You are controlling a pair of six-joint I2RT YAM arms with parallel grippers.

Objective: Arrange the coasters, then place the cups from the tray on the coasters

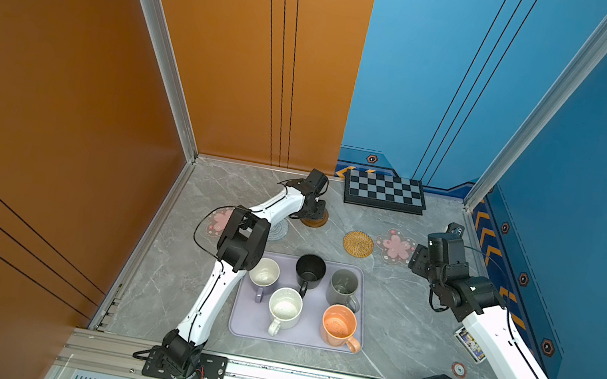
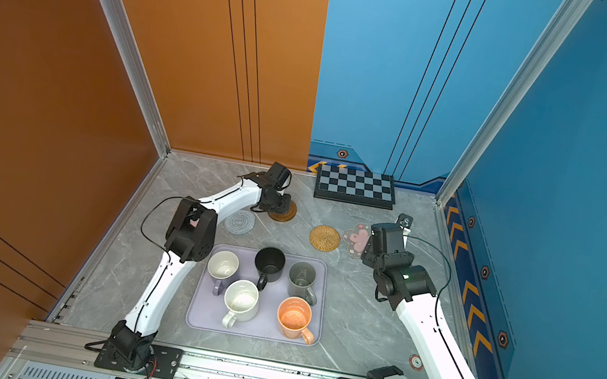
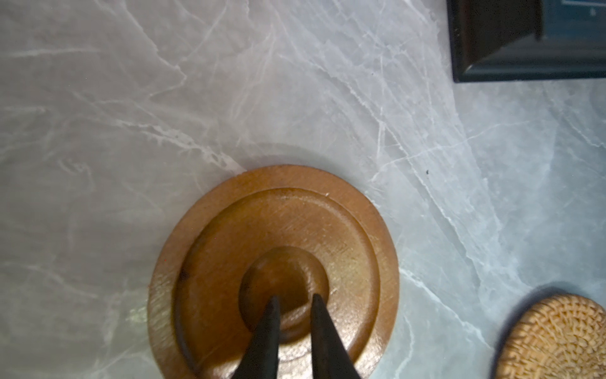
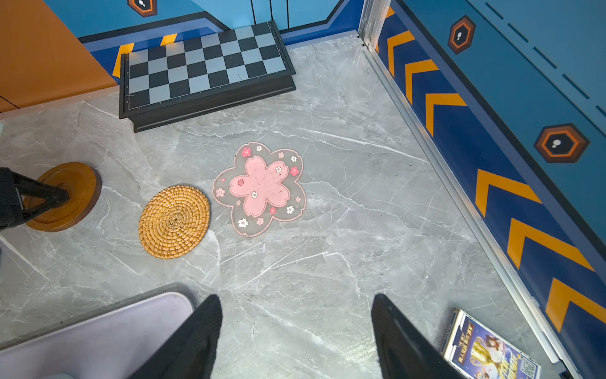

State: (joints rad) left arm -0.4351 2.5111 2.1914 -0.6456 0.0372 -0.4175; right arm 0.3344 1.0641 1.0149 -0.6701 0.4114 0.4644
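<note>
1. Plainly, the left gripper [image 3: 294, 300] is down on the wooden disc [image 3: 344, 229], which lies just below centre in both top views. Its jaws are drawn nearly together with a slim gap. The tips rest in the disc's middle hollow and pinch nothing.
2. The right gripper [image 4: 295, 297] hangs over bare table [image 4: 328, 262] at centre right of the top views. Its jaws are spread wide and hold nothing.
3. The tray [image 1: 292, 338] sits at lower centre, and all five cups stand upright in it:
   - the lavender cup [image 1: 264, 272] at upper left
   - the black cup [image 1: 310, 269] at upper middle
   - the grey cup [image 1: 342, 288] at upper right
   - the white cup [image 1: 285, 307] at lower middle
   - the orange cup [image 1: 338, 325] at lower right
4. No coaster bears a cup. They lie in a loose row above the tray:
   - the left flower [image 1: 219, 220], partly hidden behind the left arm's elbow
   - the spiral [image 2: 239, 221]
   - the disc, set further back
   - the rattan [image 1: 358, 243]
   - the right flower [image 1: 395, 247], just beside the rattan
5. A chequered board [image 1: 385, 191] lies against the back wall.
6. A card box [image 4: 488, 351] lies by the right wall.
</note>
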